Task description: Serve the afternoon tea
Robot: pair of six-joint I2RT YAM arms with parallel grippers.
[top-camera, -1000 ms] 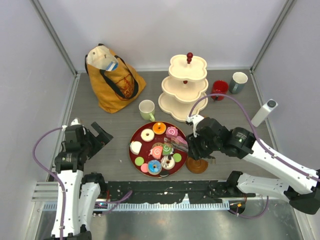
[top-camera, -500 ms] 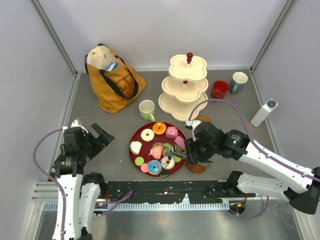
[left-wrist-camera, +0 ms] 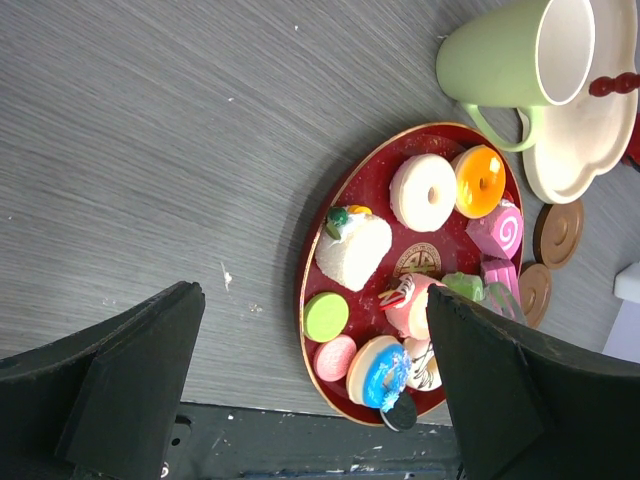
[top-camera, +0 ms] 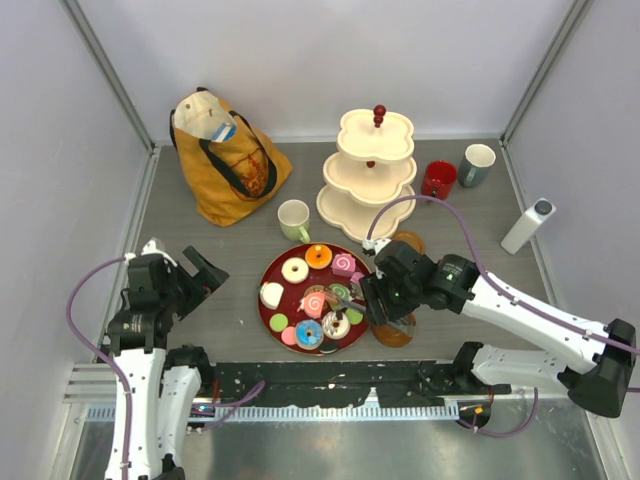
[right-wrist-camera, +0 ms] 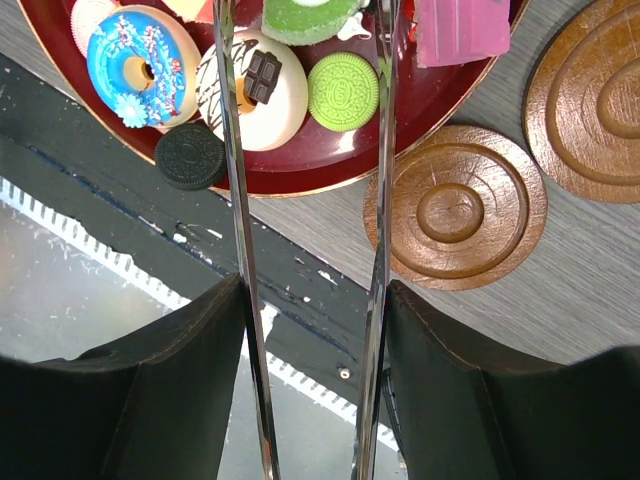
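Observation:
Toy pastries lie on the dark-red tray (top-camera: 263, 285): a white donut (top-camera: 295, 269), an orange one (top-camera: 319, 256), a blue donut (right-wrist-camera: 135, 65), a green macaron (right-wrist-camera: 343, 92). My right gripper (top-camera: 378, 298) is part open, holding metal tongs (right-wrist-camera: 228, 150). Their two blades stand apart over the tray's right side, either side of a green swirl roll (right-wrist-camera: 310, 18), with a pink roll slice (right-wrist-camera: 460, 25) just outside them. At the table's left my left gripper (top-camera: 195, 275) hangs open and holds nothing. The pale green mug (top-camera: 294, 219) stands behind the tray. The red mug (top-camera: 439, 178) and grey-blue mug (top-camera: 477, 163) stand at the back right.
A cream three-tier stand (top-camera: 367, 180) rises behind the tray. The mustard tote bag (top-camera: 225, 160) sits back left. Two wooden coasters (right-wrist-camera: 455, 205) (right-wrist-camera: 590, 100) lie right of the tray. A white bottle (top-camera: 528, 225) stands far right. The table's front edge runs just below the tray.
My right gripper has moved down a little and the tongs' blades have spread wider. The left arm has barely moved.

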